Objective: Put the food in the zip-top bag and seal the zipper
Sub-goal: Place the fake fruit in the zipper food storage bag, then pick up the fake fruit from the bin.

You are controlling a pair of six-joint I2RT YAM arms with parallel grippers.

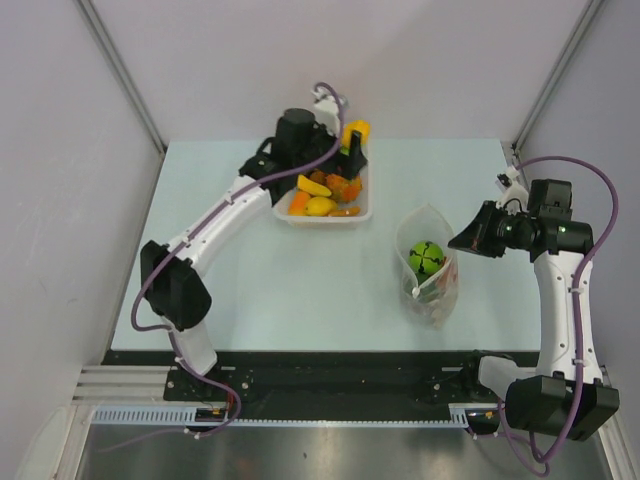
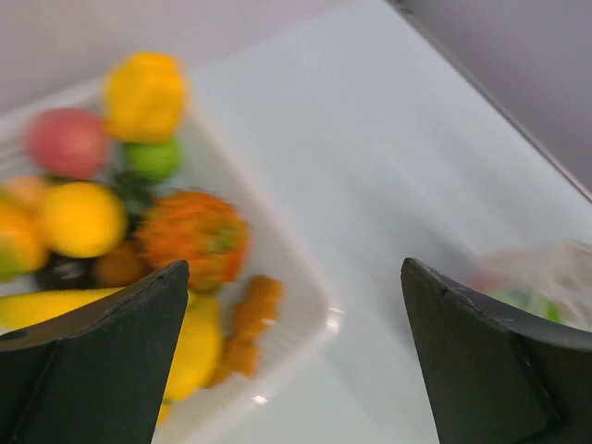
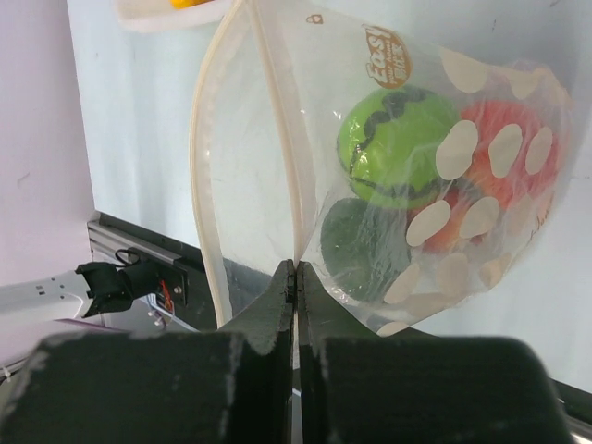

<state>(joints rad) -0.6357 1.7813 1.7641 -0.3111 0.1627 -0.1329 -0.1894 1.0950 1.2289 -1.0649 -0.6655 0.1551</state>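
The crinkly see-through plastic zip-top bag (image 1: pixel 440 300) is seen standing on the pale surface (image 1: pixel 250 270), right of centre, with its mouth open upward. A round green toy fruit (image 1: pixel 425 257) is lodged inside it, with a red piece (image 3: pixel 523 190) and a darker green one (image 3: pixel 356 245) packed beside it. The thin pale zipper (image 3: pixel 199 139) is bowed wide around the open mouth. The bag's rim is pinched between the pressed-together fingers of the right end effector (image 3: pixel 294 266), whose arm is reared up from its base and bent leftward toward the bag.

Well apart, at the far middle of the surface, a white slotted plastic basket (image 1: pixel 366 212) is filled with more glossy toy food (image 1: pixel 322 207) in yellow, orange, red and green. The left arm is stretched far forward. The left end effector (image 2: pixel 294 268) is hung over the basket's right edge, its fingers spread wide with nothing between them. The left wrist view is blurred.
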